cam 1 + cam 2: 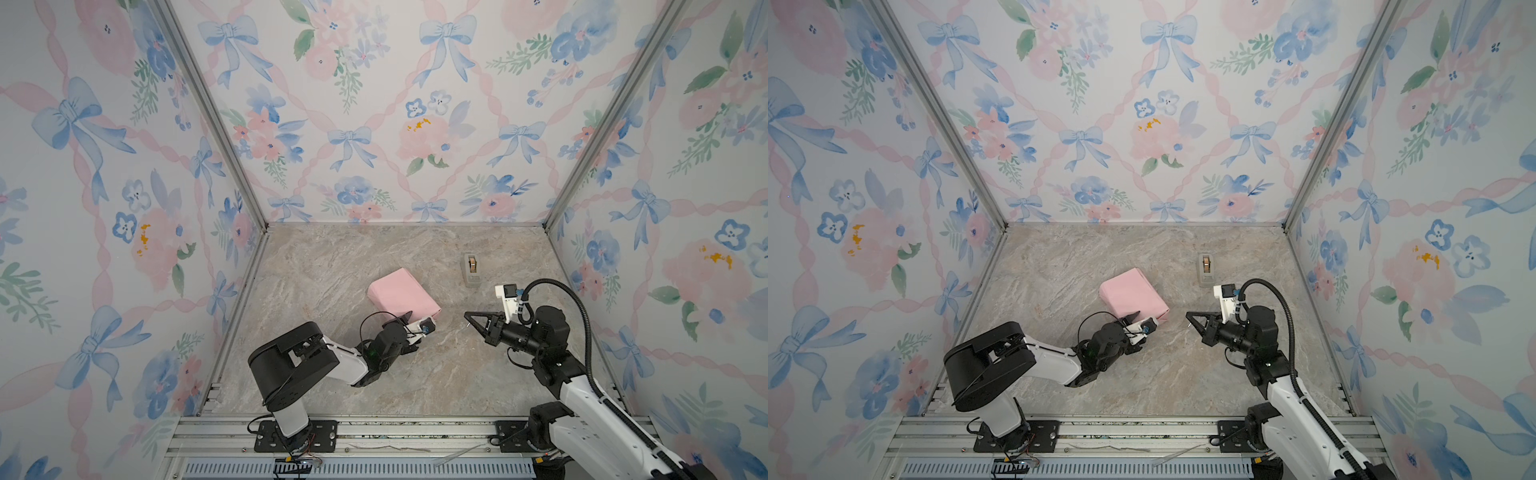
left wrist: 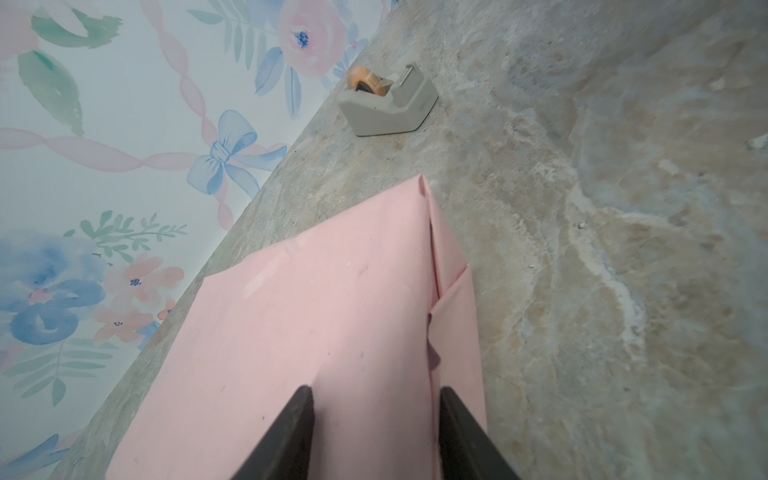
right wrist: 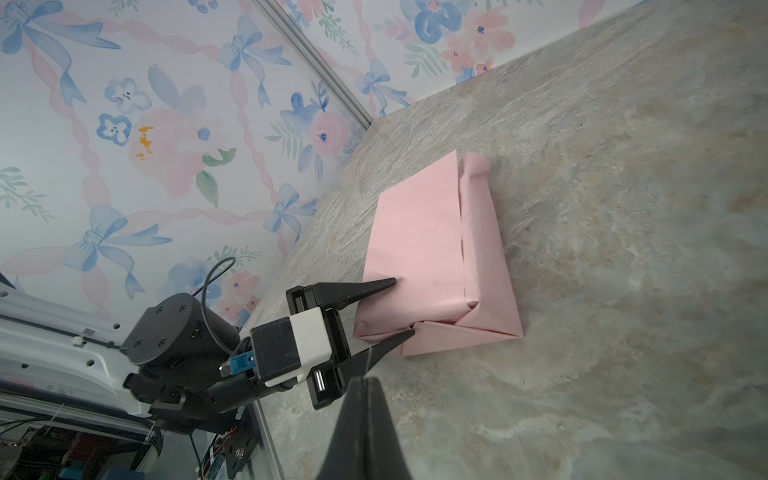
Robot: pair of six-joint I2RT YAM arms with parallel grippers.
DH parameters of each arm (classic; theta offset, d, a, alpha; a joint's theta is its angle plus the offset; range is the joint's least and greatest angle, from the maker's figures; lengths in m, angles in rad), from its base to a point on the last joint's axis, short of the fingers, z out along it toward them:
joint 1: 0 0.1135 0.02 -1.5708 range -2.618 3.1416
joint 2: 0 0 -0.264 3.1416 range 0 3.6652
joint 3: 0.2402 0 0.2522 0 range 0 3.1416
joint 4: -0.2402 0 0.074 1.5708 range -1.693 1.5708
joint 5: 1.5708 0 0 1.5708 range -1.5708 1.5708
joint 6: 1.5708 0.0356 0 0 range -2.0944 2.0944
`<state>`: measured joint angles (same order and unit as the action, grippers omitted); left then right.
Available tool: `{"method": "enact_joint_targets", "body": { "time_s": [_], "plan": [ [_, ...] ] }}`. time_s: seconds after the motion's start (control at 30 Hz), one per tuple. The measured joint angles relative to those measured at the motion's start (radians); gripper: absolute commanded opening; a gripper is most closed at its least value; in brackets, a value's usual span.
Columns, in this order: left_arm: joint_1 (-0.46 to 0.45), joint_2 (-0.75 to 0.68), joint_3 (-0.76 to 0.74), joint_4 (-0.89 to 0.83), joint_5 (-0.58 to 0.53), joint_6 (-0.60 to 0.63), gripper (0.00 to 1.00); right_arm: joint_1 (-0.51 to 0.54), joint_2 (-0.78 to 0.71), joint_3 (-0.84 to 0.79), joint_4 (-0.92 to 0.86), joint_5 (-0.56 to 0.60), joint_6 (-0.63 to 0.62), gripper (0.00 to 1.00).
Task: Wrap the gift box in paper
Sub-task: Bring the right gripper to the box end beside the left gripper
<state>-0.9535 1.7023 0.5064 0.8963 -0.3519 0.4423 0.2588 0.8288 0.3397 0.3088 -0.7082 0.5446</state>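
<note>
Your left arm [image 1: 345,361] stretches low across the tabletop [image 1: 324,257] to the pink paper parcel [image 1: 401,297] at its middle. The left jaws stand parted around the parcel's near end, one tip on top and one at the bottom flap. You cannot tell whether they pinch it. Your right arm [image 1: 577,390] hangs bent to the parcel's right, with the right jaws clenched and pointing left.

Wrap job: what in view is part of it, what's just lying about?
Job: pale pink paper folded into a boxy parcel, gift box not visible, presumably inside; left gripper, jaws astride its corner; right gripper, shut, clear of it.
Also job: small beige plastic tape dispenser with orange roll, standing apart.
Lying about: nothing else on the tabletop.
</note>
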Motion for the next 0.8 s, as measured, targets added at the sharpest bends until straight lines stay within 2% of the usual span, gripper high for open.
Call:
{"method": "enact_joint_targets", "body": {
  "time_s": [0.43,0.8],
  "plan": [
    [0.029,-0.019,-0.035,0.038,0.047,-0.042,0.46,0.23,0.41,0.021,0.272,0.143,-0.139,0.0],
    [0.034,-0.019,-0.045,0.055,0.058,-0.052,0.46,0.288,0.68,0.072,0.557,0.182,-0.161,0.0]
  ]
}}
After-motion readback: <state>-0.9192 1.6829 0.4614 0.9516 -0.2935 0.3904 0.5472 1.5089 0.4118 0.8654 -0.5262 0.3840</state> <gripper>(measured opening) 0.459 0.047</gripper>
